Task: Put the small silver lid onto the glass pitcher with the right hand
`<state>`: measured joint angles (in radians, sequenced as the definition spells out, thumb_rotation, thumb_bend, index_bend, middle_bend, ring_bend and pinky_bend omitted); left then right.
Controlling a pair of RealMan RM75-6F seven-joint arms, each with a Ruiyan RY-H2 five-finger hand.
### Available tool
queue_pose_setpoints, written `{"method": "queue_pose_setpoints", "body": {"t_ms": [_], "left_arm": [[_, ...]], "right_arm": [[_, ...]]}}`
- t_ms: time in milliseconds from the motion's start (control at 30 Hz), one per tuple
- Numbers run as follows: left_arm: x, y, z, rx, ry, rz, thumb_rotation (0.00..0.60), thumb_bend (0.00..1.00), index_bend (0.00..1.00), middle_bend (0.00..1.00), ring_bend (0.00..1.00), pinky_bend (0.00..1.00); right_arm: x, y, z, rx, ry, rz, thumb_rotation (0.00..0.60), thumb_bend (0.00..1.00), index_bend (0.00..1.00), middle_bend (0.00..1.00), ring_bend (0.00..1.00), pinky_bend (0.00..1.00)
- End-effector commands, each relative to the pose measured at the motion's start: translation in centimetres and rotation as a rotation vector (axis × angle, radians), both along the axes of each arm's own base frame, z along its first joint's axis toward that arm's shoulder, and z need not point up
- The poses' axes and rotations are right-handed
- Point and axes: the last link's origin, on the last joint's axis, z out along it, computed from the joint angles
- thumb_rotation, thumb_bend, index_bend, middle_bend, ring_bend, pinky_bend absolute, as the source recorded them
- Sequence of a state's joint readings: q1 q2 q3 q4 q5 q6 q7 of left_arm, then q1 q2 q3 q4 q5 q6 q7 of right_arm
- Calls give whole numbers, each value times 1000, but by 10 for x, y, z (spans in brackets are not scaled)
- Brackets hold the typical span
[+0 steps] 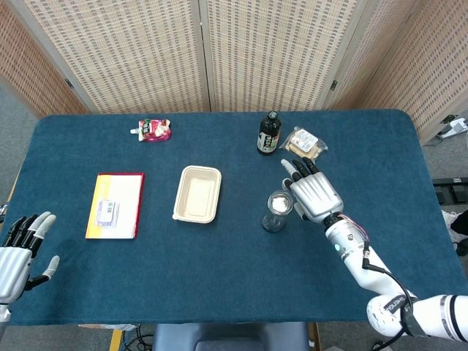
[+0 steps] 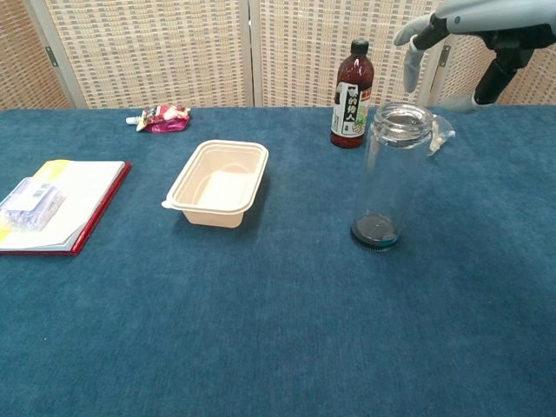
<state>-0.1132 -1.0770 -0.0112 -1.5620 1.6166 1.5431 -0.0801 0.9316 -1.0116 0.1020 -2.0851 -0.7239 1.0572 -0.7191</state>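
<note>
The tall glass pitcher [image 2: 390,178] stands upright right of the table's middle, seen from above as a round mouth [image 1: 278,205]. The small silver lid [image 2: 402,114] sits in that mouth. My right hand [image 1: 314,191] hovers just right of the pitcher with fingers spread, holding nothing; in the chest view the hand [image 2: 473,35] is above and right of the rim, apart from it. My left hand [image 1: 20,247] hovers open at the table's near left corner.
A dark sauce bottle [image 2: 350,84] and a wrapped sandwich [image 1: 305,143] stand behind the pitcher. A beige tray [image 1: 197,194] lies left of it. A red-edged book [image 1: 115,205] with a small packet and a pink pouch [image 1: 153,130] lie further left.
</note>
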Motion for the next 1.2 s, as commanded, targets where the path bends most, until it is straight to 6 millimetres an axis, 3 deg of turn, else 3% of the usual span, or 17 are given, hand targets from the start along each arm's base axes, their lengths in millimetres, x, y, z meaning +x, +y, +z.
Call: {"method": "queue_pose_setpoints", "body": {"t_ms": [33, 233, 433, 667, 967, 1200], "left_arm": [[0, 0, 0, 2, 2, 2, 600, 375, 0, 47, 0, 0], [-2, 2, 0, 5, 9, 5, 600, 375, 0, 47, 0, 0], [-2, 5, -4, 0, 20, 13, 600, 375, 0, 47, 0, 0], [0, 5, -8, -5, 27, 14, 600, 375, 0, 47, 0, 0], [-1, 3, -4, -1, 12, 7, 600, 375, 0, 47, 0, 0], [-1, 2, 0, 5, -2, 7, 600, 375, 0, 48, 0, 0]], "right_arm": [[2, 2, 8, -19, -29, 10, 600, 421, 304, 0, 0, 0], [3, 14, 39, -73, -116, 22, 600, 419, 297, 0, 0, 0], [-19, 35, 61, -70, -158, -4, 600, 404, 279, 0, 0, 0], [-34, 34, 44, 16, -120, -20, 600, 390, 272, 0, 0, 0], [-25, 23, 13, 88, -83, -19, 600, 376, 239, 0, 0, 0], [-19, 18, -1, 112, -65, -20, 600, 375, 239, 0, 0, 0]]}}
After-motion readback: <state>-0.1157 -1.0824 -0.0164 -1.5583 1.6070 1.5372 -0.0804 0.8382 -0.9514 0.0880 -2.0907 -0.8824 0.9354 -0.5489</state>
